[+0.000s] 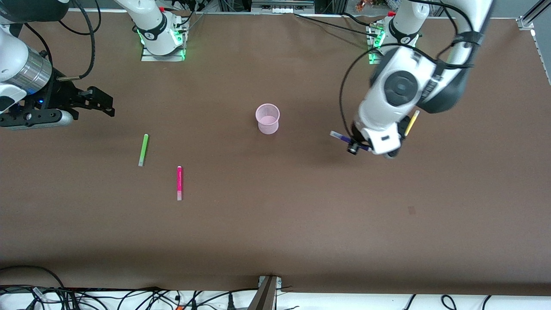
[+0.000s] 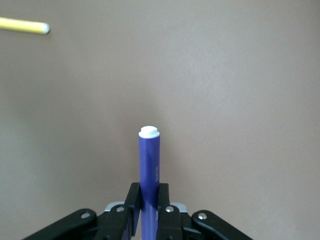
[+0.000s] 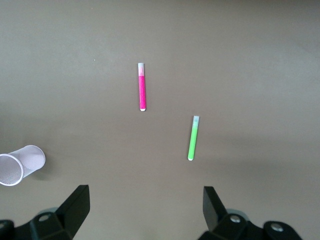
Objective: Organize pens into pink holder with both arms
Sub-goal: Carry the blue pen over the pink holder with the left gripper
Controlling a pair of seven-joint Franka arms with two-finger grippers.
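Nearest your front camera lies the magenta pen (image 1: 179,183), flat on the brown table (image 1: 275,232) toward the right arm's end, with the light green pen (image 1: 143,150) a little farther from the camera and just beside it. You see the pink holder (image 1: 267,119) standing upright and empty near the table's middle. Your left gripper (image 2: 146,212) hangs over the table toward the left arm's end, pinching the dark purple pen (image 2: 149,165) around the middle of its barrel, so the pen juts out past the fingers on both sides. The yellow pen (image 1: 412,122) lies on the table partly under that arm. Your right gripper (image 3: 145,210) waits over the table near the green pen, its fingers spread wide with nothing between them. Judge the hazards so: the purple pen, gripped near its middle, may pivot between the pads and strike the holder's thin rim; the light cup may then tip or slide. Both arms converging on the holder together risks a collision.
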